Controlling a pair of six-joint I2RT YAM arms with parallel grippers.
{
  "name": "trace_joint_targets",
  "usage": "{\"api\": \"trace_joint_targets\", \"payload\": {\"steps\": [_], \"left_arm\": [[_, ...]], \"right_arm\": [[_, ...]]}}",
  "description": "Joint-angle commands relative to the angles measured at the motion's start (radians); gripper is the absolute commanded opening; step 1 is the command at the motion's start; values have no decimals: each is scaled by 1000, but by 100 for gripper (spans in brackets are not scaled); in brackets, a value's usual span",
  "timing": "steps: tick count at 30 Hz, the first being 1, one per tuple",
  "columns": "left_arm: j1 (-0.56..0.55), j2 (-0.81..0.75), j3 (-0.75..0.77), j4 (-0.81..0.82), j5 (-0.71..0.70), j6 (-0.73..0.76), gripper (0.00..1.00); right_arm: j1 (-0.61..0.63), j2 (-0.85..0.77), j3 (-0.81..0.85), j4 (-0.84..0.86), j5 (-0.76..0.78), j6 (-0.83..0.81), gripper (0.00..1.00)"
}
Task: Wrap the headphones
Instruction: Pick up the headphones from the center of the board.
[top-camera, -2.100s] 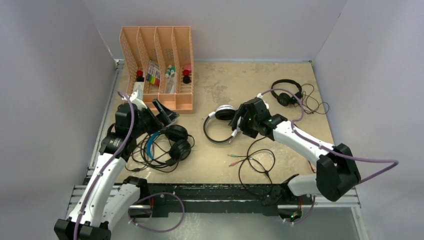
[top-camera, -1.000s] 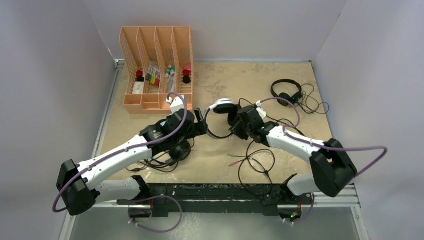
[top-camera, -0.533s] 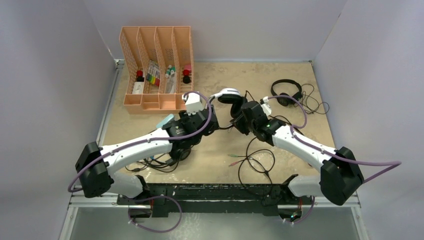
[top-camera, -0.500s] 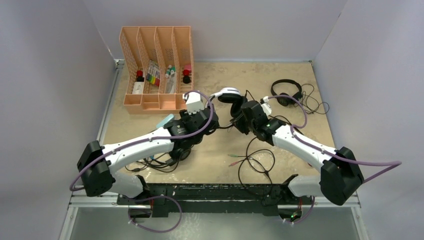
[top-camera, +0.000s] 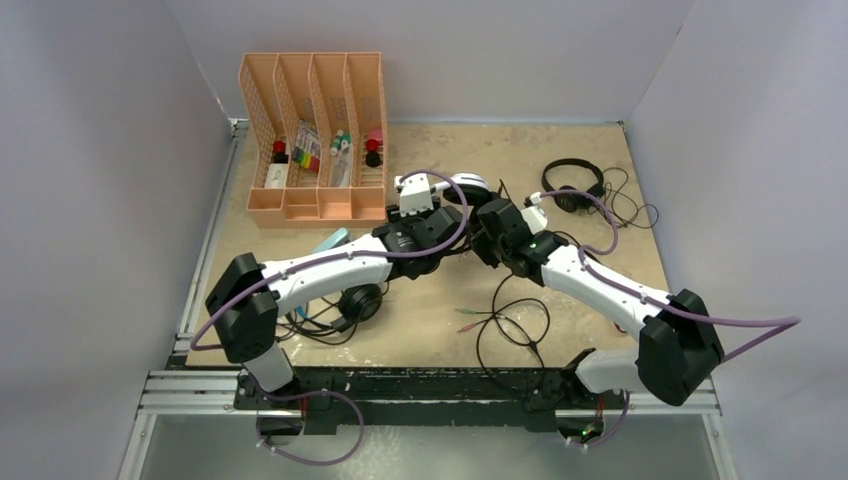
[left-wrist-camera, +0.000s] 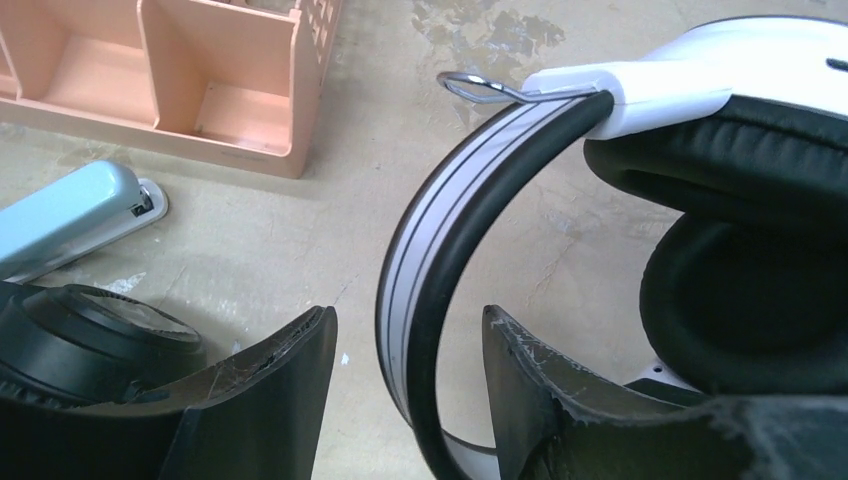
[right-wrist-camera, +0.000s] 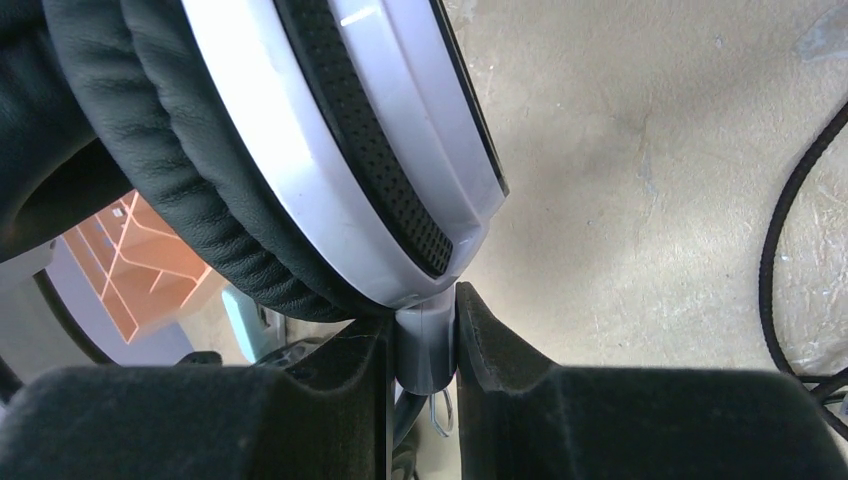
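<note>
— Listing item one: right gripper (right-wrist-camera: 425, 332), state?
— Clenched on the white headset (right-wrist-camera: 330, 160), at the grey stem under one ear cup, as the right wrist view showed.
— Item two: left gripper (left-wrist-camera: 407, 314)?
— Released. Its fingers (left-wrist-camera: 280, 390) straddled that headset's striped band, with a gap on each side and neither touching.
— Where was that headset?
— Between the two grippers, mid-table, to the right of the organiser (top-camera: 315, 130). Whether it touched the table (top-camera: 440, 160) could not be told.
— Item three?
— Third headset (top-camera: 360, 300), its black cup lying on the table beside the left arm, with a pale-blue stapler (left-wrist-camera: 70, 215) near it.
— Item four?
— Slim headset (top-camera: 572, 185), at the far right, well apart from the others, with its thin cord (top-camera: 632, 210) strewn beside it.
— Anything more?
— One loose cable (top-camera: 510, 325), looped on the table near the right arm.
</note>
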Motion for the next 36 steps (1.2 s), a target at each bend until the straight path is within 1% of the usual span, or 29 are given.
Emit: {"api": "trace_joint_targets", "payload": {"steps": [1, 5, 8, 9, 11, 12, 14, 15, 16, 17, 18, 19, 22, 23, 24, 26, 27, 29, 31, 33, 35, 36], "left_arm": [[-13, 54, 80, -37, -59, 23, 54], [-14, 100, 110, -54, -60, 23, 54], [-15, 112, 114, -59, -60, 26, 48], [-15, 113, 112, -59, -58, 30, 45], [-15, 112, 111, -55, -55, 40, 31], [-16, 111, 113, -55, -54, 48, 25], [-15, 106, 113, -59, -56, 60, 18], [-15, 102, 112, -65, -62, 62, 12], [-15, 97, 112, -72, -69, 64, 7], [-15, 91, 112, -81, -75, 66, 2], [-15, 82, 105, -84, -82, 67, 0], [-14, 71, 98, -84, -86, 70, 0], [-11, 46, 80, -74, -83, 99, 0], [-9, 40, 77, -77, -82, 109, 0], [-5, 34, 76, -82, -81, 116, 0], [4, 23, 73, -95, -72, 135, 0], [11, 16, 73, -103, -68, 145, 0], [22, -8, 68, -122, -60, 165, 0], [36, -48, 46, -125, -37, 186, 0], [59, -101, 13, -114, 6, 203, 0], [100, -163, -23, -101, 98, 213, 0], [121, -199, -44, -93, 139, 218, 0]], "right_arm": [[9, -12, 72, 32, 93, 29, 0], [13, -13, 75, 21, 109, 26, 0], [14, -19, 69, 17, 118, 27, 0], [15, -20, 69, 17, 118, 20, 0], [18, -25, 74, 10, 120, 7, 0], [21, -29, 75, 2, 125, -1, 3], [26, -42, 72, -4, 131, -28, 10], [28, -54, 69, -9, 136, -46, 15], [28, -69, 64, -13, 138, -64, 19], [29, -86, 56, -7, 137, -95, 25], [30, -105, 45, 2, 135, -129, 33], [30, -129, 31, 18, 130, -177, 41], [31, -217, -20, 100, 71, -432, 71], [31, -249, -33, 130, 25, -537, 79], [31, -284, -39, 151, -26, -631, 84], [30, -348, -52, 168, -117, -797, 90], [31, -379, -47, 136, -123, -842, 93], [31, -433, -30, 50, -104, -921, 98], [29, -479, -9, -44, -41, -1003, 99], [28, -516, -5, -63, 21, -1092, 99], [16, -525, 15, -75, 72, -1144, 99], [-1, -517, 27, -76, 72, -1165, 99]]}}
